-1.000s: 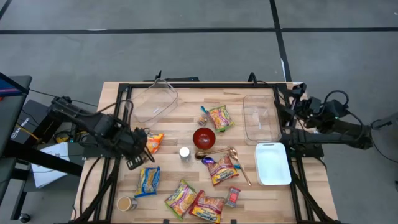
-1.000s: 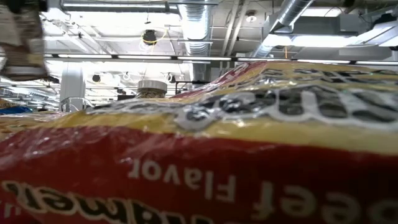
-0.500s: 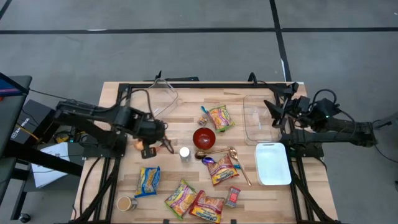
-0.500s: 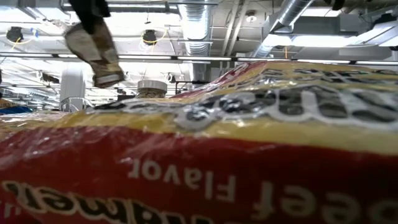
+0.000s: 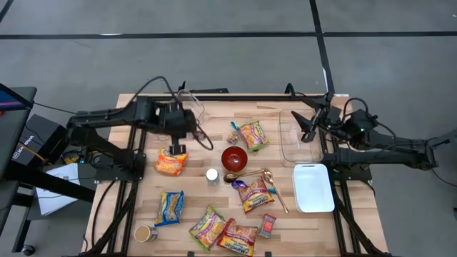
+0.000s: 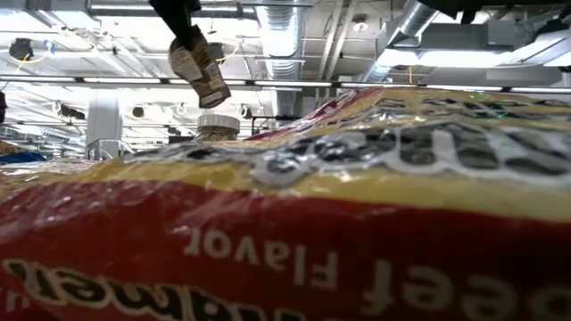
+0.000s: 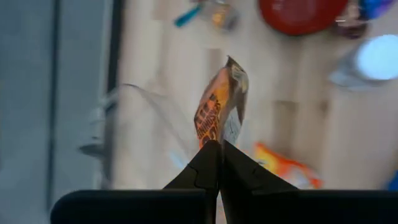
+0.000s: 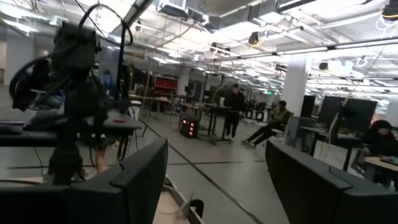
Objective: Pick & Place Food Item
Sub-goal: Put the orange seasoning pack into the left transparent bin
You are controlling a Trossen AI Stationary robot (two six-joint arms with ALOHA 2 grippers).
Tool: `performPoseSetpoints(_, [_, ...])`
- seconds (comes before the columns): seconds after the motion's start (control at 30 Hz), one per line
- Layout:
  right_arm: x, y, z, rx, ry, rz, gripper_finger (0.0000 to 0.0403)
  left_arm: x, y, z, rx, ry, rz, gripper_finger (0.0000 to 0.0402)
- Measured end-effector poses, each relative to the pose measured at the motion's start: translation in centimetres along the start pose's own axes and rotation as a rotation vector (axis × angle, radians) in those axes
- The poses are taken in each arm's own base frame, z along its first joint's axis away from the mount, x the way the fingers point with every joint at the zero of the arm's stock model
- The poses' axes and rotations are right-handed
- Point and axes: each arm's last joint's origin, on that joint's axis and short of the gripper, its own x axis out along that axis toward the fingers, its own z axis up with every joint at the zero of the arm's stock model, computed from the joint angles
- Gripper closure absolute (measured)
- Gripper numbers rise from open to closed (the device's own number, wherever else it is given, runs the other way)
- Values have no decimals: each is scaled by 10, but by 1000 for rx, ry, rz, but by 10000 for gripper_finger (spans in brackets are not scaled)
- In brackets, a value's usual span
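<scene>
Orange packet (image 5: 171,163) hangs clenched in the left gripper (image 5: 176,148); clear container (image 5: 176,114) waits at twelve o'clock.

Your orange snack packet (image 7: 219,107) hangs pinched by one end, off the table, its free end dangling and slightly tilted. From above it (image 5: 171,162) barely shows, just beside the left clear bin (image 5: 173,114), on its near side. In the low view it (image 6: 200,69) swings high, wrapper pale-backed.
</scene>
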Motion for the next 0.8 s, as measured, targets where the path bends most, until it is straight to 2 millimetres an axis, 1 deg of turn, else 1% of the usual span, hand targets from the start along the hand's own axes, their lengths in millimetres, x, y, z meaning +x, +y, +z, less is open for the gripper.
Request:
performPoseSetpoints(0.2, [1, -4, -1, -9, 6, -28, 138, 5, 29, 6, 77, -53, 94, 401])
performPoseSetpoints(0.57, [1, -4, -1, -20, 9, -28, 138, 16, 79, 13, 186, -140, 256, 401])
performPoseSetpoints(0.67, [1, -4, -2, -26, 13, -27, 138, 19, 90, 15, 218, -153, 298, 401])
performPoseSetpoints(0.8, [1, -3, -5, -19, 45, -19, 138, 28, 104, 12, 232, -116, 322, 401])
